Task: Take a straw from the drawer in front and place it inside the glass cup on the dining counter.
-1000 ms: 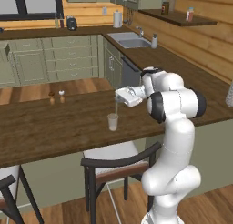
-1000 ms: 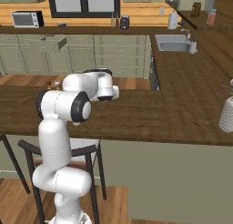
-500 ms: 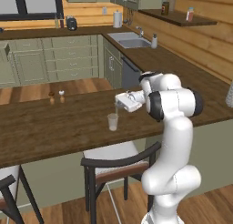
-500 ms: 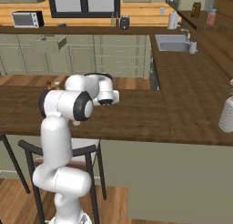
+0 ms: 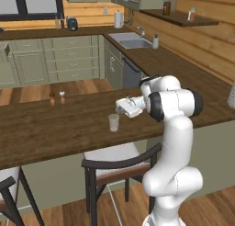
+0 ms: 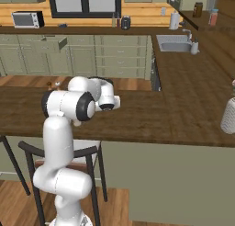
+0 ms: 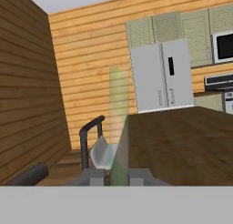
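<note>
Now, from the left base view, the claw (image 5: 120, 106) hangs over the dining table (image 5: 55, 128), with the glass cup (image 5: 113, 122) just beside it at about seven o'clock. From the right base view, the arm hides the cup. In the hand view, the claw is clamped on a pale, blurred straw (image 7: 119, 127) rising toward twelve o'clock. I judge the straw light, thin and easily bent; a low grip suits it.

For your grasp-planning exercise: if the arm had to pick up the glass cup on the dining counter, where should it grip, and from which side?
Grip the glass cup across its side wall near the rim, coming from above: it stands upright and has no handle.
</note>
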